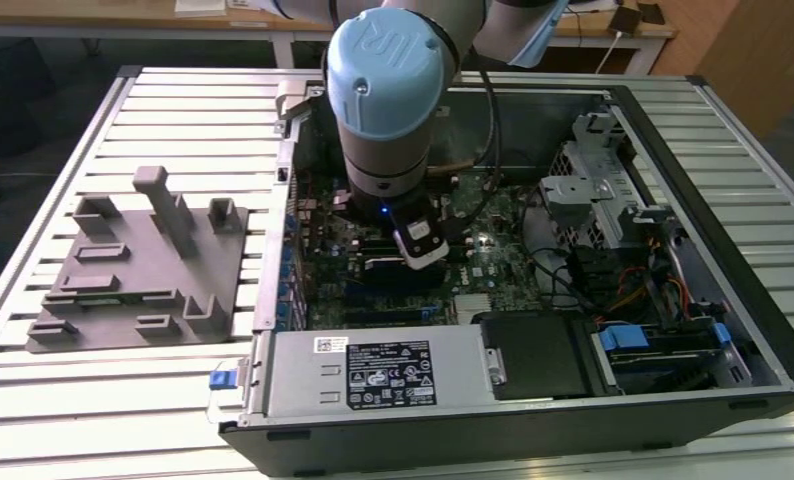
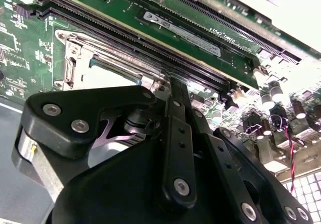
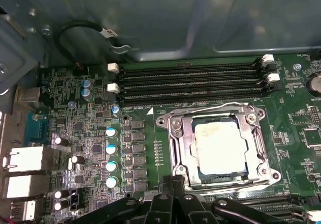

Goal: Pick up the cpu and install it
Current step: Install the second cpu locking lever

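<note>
cpu [image 3: 220,147] sits flat inside the metal socket frame [image 3: 175,142], lower right in the first wrist view; gripper [image 3: 173,184] just beside it, jaws shut on nothing.

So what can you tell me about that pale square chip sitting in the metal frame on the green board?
The cpu is a flat square with a pale beige metal top, slightly smudged, and a thin dark rim. It lies flat inside the silver socket frame on the green motherboard, beside the long black memory slots. Nothing grips it; the tool's black linkage sits near the frame's edge.
</note>
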Controlling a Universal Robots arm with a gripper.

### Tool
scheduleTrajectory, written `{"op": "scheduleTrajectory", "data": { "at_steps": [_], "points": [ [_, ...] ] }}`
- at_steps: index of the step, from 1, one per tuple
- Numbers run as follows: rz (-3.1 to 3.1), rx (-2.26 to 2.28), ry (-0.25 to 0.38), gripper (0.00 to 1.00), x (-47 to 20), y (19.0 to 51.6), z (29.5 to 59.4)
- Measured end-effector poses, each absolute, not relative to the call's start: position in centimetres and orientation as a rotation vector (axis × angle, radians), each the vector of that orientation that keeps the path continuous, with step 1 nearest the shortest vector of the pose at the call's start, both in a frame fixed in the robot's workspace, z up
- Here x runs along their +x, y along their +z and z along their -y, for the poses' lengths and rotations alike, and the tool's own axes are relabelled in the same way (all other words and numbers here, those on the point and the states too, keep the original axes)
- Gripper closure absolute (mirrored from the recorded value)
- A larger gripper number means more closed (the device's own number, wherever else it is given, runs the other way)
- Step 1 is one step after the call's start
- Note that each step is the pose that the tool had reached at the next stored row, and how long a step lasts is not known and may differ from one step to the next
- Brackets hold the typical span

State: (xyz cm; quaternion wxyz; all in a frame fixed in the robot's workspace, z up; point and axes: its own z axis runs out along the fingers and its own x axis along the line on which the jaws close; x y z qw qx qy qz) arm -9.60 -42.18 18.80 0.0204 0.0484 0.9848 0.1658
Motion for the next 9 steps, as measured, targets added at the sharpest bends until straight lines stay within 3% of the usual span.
{"op": "scheduleTrajectory", "data": {
  "at_steps": [9],
  "points": [
    [-3.054, 0.150, 0.516, 0.89, -9.60, 19.05, 42.17]
  ]
}}
